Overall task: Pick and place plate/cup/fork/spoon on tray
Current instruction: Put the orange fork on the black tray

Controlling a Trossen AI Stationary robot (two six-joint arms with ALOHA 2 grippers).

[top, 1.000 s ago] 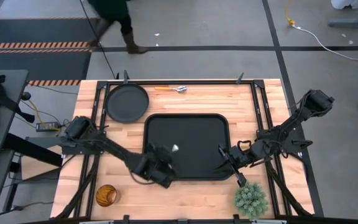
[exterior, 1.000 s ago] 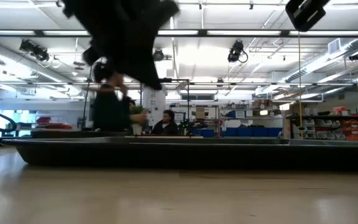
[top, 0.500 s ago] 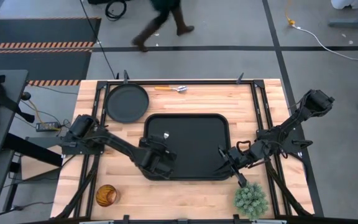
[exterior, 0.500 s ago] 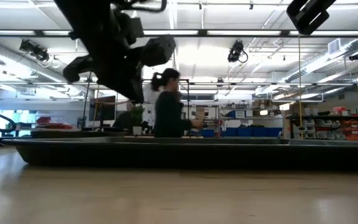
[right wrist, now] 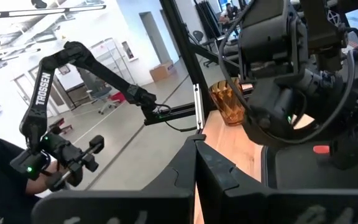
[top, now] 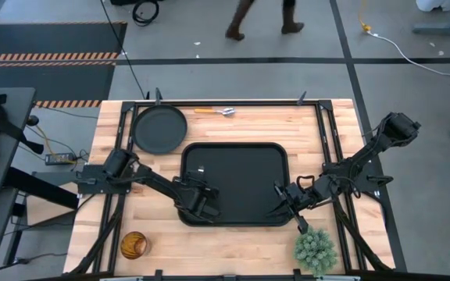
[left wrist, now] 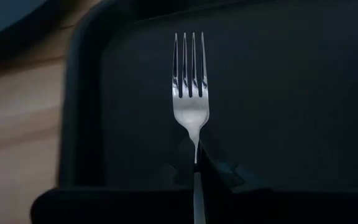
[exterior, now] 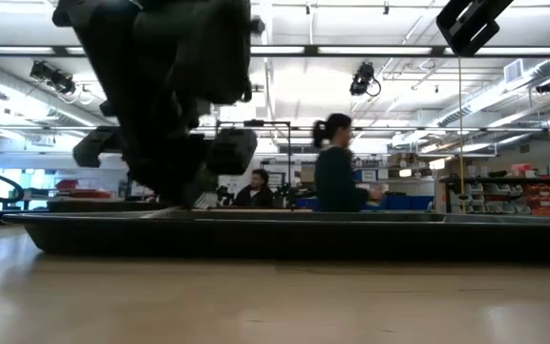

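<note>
- High view, nearest edge: cup (top: 133,245) at the wooden table's (top: 233,129) left corner, plant (top: 315,249) at the right.
- Mid-table: left gripper (top: 198,187) clenched on the fork (left wrist: 191,99), tines over the tray's (top: 276,160) floor near its left rim; right gripper (top: 281,205) pinched closed, empty, over the tray's right front corner.
- Farther back: plate (top: 160,129) left of the tray, spoon (top: 216,112) beside it.
- Beyond: grey floor, person (exterior: 337,178) walking past shelving.
</note>
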